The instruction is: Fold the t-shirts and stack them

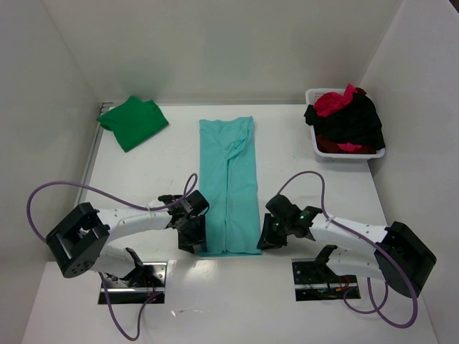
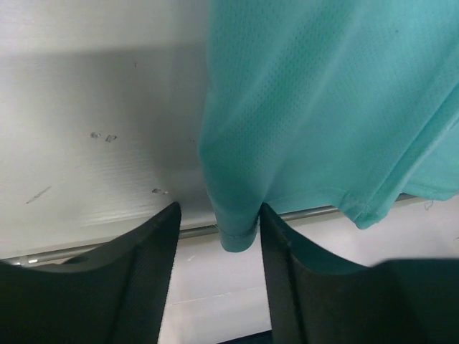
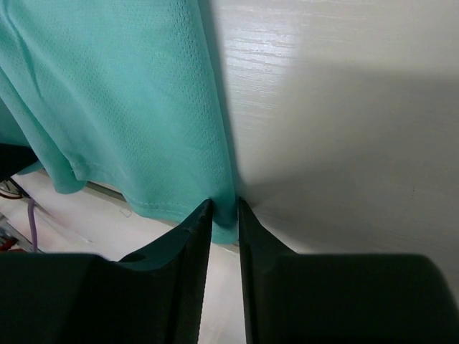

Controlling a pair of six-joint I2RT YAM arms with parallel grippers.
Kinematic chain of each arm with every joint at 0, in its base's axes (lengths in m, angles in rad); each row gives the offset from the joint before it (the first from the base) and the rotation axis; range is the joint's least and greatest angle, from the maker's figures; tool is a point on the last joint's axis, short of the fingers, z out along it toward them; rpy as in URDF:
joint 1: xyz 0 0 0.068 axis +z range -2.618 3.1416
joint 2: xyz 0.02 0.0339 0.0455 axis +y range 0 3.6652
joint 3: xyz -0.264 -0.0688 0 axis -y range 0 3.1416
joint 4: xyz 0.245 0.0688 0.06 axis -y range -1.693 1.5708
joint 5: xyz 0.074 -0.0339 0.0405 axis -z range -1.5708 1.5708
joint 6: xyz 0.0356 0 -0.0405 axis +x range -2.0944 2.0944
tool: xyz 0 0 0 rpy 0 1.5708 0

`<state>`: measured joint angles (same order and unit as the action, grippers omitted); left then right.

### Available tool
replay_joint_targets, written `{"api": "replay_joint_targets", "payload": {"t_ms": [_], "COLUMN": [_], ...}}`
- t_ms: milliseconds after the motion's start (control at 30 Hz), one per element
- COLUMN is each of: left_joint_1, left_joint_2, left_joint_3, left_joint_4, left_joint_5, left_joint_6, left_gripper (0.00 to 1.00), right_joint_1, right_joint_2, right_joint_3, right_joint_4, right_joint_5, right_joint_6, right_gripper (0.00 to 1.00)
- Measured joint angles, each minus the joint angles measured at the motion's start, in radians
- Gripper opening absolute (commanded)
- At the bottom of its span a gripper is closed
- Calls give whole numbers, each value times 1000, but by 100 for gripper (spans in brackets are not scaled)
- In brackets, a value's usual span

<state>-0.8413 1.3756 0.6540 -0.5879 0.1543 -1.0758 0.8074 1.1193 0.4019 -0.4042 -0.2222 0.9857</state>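
Observation:
The light teal t-shirt lies folded into a long strip down the middle of the table, hem towards me. My left gripper sits at its near left corner. In the left wrist view the jaws are apart, with the shirt's corner between them against the right finger. My right gripper is at the near right corner and, in the right wrist view, pinches the shirt's edge. A dark green t-shirt lies folded at the far left.
A white basket at the far right holds red and black t-shirts. White walls enclose the table on three sides. The table's near edge runs just below the teal shirt's hem.

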Motion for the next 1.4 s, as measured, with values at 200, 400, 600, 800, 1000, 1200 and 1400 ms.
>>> {"api": "replay_joint_targets", "payload": {"t_ms": [200,400,600,800,1000,1200,1400], "left_joint_1": [0,0,0,0,2,59,165], "left_joint_2": [5,5,5,4,3,19,109], "left_joint_3": [-5,-16,-15,61,233,343,441], "left_joint_4": [21,34,35,-23,-86,-124,-143], "left_joint_5": [1,8,10,-6,-76,-146,-183], "left_joint_6": [-2,-4,2,32,80,161,252], "left_gripper": [33,4,0,0,0,0,0], "right_joint_1": [0,0,0,0,-63,-221,-276], "right_joint_2": [2,2,-23,-70,-48,31,217], "right_joint_3": [0,-1,-4,4,111,244,389], "right_joint_4": [6,25,34,14,-41,-46,-35], "right_joint_5": [-3,-6,-8,10,44,62,63], "right_joint_6": [-13,-18,-10,-7,-51,-148,-235], "right_gripper": [10,2,0,0,0,0,0]}}
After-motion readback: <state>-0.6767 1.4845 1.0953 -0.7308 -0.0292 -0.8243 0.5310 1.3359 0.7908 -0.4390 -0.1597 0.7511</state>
